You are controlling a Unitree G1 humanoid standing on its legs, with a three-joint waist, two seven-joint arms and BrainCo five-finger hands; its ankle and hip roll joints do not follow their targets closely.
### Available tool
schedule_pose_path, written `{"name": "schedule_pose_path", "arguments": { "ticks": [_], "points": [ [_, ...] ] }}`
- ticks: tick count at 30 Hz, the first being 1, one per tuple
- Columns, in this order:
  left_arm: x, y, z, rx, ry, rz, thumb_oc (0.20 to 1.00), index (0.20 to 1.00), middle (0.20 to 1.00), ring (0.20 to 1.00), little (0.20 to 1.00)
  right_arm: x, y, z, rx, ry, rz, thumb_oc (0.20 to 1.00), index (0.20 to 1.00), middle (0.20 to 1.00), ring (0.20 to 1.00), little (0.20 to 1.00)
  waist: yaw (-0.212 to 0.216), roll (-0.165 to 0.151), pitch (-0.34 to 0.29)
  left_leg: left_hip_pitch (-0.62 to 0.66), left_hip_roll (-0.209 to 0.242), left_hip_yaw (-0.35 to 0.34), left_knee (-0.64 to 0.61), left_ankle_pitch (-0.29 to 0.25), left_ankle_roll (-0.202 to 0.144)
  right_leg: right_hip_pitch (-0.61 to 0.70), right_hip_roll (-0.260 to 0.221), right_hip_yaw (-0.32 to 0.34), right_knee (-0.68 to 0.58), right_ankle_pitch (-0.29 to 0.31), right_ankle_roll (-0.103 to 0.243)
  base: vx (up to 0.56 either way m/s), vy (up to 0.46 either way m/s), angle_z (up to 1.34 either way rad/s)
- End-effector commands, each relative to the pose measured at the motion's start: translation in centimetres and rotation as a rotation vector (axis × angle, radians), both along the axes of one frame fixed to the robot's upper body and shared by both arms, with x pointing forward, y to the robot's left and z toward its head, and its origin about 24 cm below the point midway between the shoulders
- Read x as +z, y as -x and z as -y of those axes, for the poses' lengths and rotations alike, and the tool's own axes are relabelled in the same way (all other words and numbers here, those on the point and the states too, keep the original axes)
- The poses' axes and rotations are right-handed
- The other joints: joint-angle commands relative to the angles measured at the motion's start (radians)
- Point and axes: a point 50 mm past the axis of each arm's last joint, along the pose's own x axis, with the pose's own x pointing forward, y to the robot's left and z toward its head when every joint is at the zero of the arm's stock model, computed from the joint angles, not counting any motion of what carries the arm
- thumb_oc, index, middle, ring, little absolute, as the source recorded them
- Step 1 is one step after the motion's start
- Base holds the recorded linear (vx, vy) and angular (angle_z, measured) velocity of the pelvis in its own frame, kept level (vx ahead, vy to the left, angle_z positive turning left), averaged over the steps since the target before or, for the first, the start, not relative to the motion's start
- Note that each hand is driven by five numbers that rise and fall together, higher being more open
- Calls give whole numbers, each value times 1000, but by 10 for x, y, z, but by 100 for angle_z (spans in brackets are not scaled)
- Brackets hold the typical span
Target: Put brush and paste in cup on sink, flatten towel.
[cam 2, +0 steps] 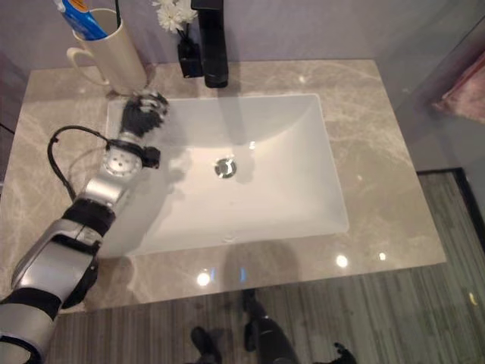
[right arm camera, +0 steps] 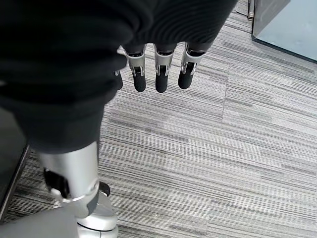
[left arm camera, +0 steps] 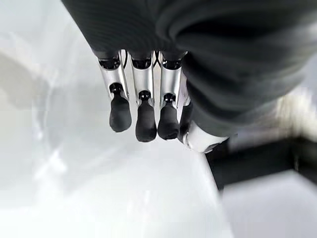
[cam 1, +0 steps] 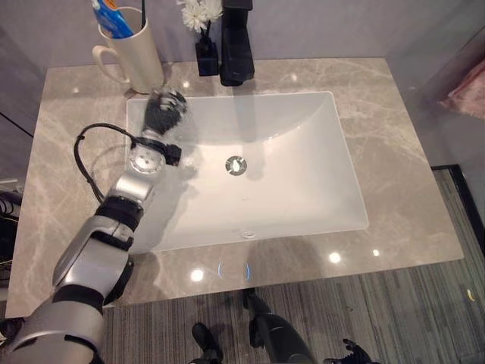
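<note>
while over sink [cam 1: 303, 182], left hand [cam 1: 165, 111] empty

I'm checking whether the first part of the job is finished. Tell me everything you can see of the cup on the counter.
The cup is a tall cream mug, glossy like ceramic, with a loop handle on its side. It stands upright on the grey marbled counter at the sink's back left corner, beside a black faucet. A blue and white tube and a thin dark stick poke from it. The left hand hovers just before it, not touching.

Bright overhead light, glare spots on countertop [cam 1: 334, 257] (front edge), left hand [cam 1: 164, 111] motion-blurred, soft shadows in basin [cam 1: 303, 189]
</note>
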Motion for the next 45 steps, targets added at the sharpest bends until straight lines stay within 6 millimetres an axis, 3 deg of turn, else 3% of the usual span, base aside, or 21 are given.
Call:
{"name": "schedule_pose_path", "arguments": {
  "ticks": [1, 6, 7, 8, 10, 11, 12, 20, 21, 22, 25, 28, 31, 33, 34, 37, 41, 42, 45],
  "points": [
    [13, 9, 10, -121, 47, 76, 200, 200, 200, 200, 200, 2, -1, 11, -37, 23, -13, 1000, 1000, 1000, 1000, 1000, -6, -7, 16, 80, 27, -165, 6, 13, -27, 93, -1, 47, -1, -14, 125, -46, -13, 0],
    [1, 24, 12, -184, 42, 75, 200, 200, 200, 200, 200, 0, 1, 6, -27, -1, -24, 1000, 1000, 1000, 1000, 1000, 5, -10, -1, 125, 19, -182, 6, -2, -21, 141, -11, 35, -1, -21, 132, 15, 48, 13],
    [-2, 29, 12, -200, 59, 79, 247, 247, 247, 247, 247, -1, 3, 4, -21, -4, -34, 1000, 1000, 1000, 1000, 1000, 10, -10, -6, 136, 16, -184, 6, -5, -19, 154, -14, 32, -1, -24, 134, -3, 73, 19],
    [-5, 34, 11, -203, 75, 83, 366, 366, 366, 366, 366, -1, 3, 3, -17, -10, -43, 1000, 1000, 1000, 1000, 1000, 15, -10, -10, 146, 14, -189, 6, -7, -17, 165, -18, 27, -1, -25, 136, -17, 90, 16],
    [-9, 43, 8, -215, 90, 95, 511, 511, 511, 511, 511, -3, 7, 0, -27, -17, -55, 1000, 1000, 1000, 1000, 1000, 24, -10, -20, 161, 9, -198, 6, -12, -13, 187, -24, 21, -1, -27, 139, -37, 81, 11],
    [-10, 49, 7, -221, 109, 111, 790, 790, 790, 790, 790, -4, 9, -1, -26, -21, -65, 1000, 1000, 1000, 1000, 1000, 29, -10, -23, 171, 6, -201, 6, -13, -11, 201, -28, 17, -1, -28, 141, -48, 87, 11],
    [-12, 54, 5, -222, 131, 120, 1000, 1000, 1000, 1000, 1000, -5, 9, -2, -29, -23, -71, 1000, 1000, 1000, 1000, 1000, 36, -11, -27, 180, 2, -208, 6, -14, -9, 212, -32, 12, -1, -26, 144, -49, 93, 14],
    [-41, 95, -25, -179, 134, 76, 1000, 1000, 1000, 1000, 1000, -10, 23, -8, -44, -34, -143, 1000, 1000, 1000, 1000, 1000, 73, -28, -56, 221, -32, -251, 6, -24, 14, 284, -69, -11, -1, -9, 164, -82, 121, 22],
    [-56, 110, -46, -82, 87, 36, 1000, 1000, 1000, 1000, 1000, -11, 24, -11, -64, -44, -139, 1000, 1000, 1000, 1000, 1000, 88, -31, -51, 235, -40, -268, 6, -30, 22, 307, -76, -19, -1, -1, 171, -107, 120, 18],
    [-56, 110, -47, -81, 86, 36, 1000, 1000, 1000, 1000, 1000, -11, 24, -12, -62, -44, -139, 1000, 1000, 1000, 1000, 1000, 86, -34, -52, 231, -43, -269, 6, -26, 22, 304, -79, -19, -1, 1, 171, -118, 116, 13],
    [-73, 130, -72, 51, 2, -4, 1000, 1000, 1000, 1000, 1000, -12, 25, -15, -102, -58, -130, 1000, 1000, 1000, 1000, 1000, 106, -46, -48, 236, -59, -294, 6, -24, 33, 321, -93, -26, -1, 19, 178, -92, 85, 27],
    [-93, 154, -96, 187, 42, -61, 1000, 1000, 1000, 1000, 1000, -13, 29, -19, -147, -68, -130, 1000, 1000, 1000, 1000, 1000, 130, -55, -40, 239, -76, -317, 6, -21, 45, 333, -109, -34, -1, 42, 188, -123, 103, 29],
    [-128, 184, -123, 401, 184, -163, 1000, 1000, 1000, 1000, 1000, -13, 24, -19, -182, -66, -99, 1000, 1000, 1000, 1000, 1000, 161, -70, -21, 240, -101, -350, 6, -13, 62, 339, -139, -49, 8, 85, 202, -167, 120, 32],
    [-138, 193, -127, 431, 205, -205, 1000, 1000, 1000, 1000, 1000, -13, 28, -20, -167, -63, -111, 1000, 1000, 1000, 1000, 1000, 166, -75, -12, 253, -112, -354, 6, -18, 71, 346, -151, -57, 12, 96, 209, -115, 109, 26],
    [-159, 203, -129, 474, 226, -295, 1000, 1000, 1000, 1000, 1000, -14, 32, -20, -144, -58, -125, 1000, 1000, 1000, 1000, 1000, 171, -80, 3, 265, -122, -355, 6, -17, 82, 351, -164, -65, 29, 109, 213, -96, 95, 20],
    [-180, 210, -128, 503, 236, -398, 1000, 1000, 1000, 1000, 1000, -13, 31, -20, -154, -57, -116, 1000, 1000, 1000, 1000, 1000, 161, -83, 26, 276, -125, -359, 6, -11, 87, 337, -169, -43, 69, 121, 218, -97, 53, 20],
    [-211, 210, -111, 498, 299, -529, 1000, 1000, 1000, 1000, 1000, -13, 28, -23, -162, -67, -88, 1000, 1000, 1000, 1000, 1000, 109, -59, 51, 282, -111, -369, 6, 1, 92, 299, -121, 110, 148, 69, 199, -109, 55, 33],
    [-213, 211, -108, 479, 278, -552, 1000, 1000, 1000, 1000, 1000, -13, 30, -24, -160, -70, -94, 1000, 1000, 1000, 1000, 1000, 103, -53, 55, 283, -108, -365, 6, 3, 94, 297, -111, 111, 161, 41, 192, -126, 80, 12],
    [-220, 216, -98, 441, 280, -597, 1000, 1000, 1000, 1000, 1000, -15, 37, -25, -127, -55, -140, 1000, 1000, 1000, 1000, 1000, 136, -28, 60, 269, -83, -317, 6, 22, 96, 340, -131, -52, 211, -88, 158, -138, 51, -29]
  ]
}}
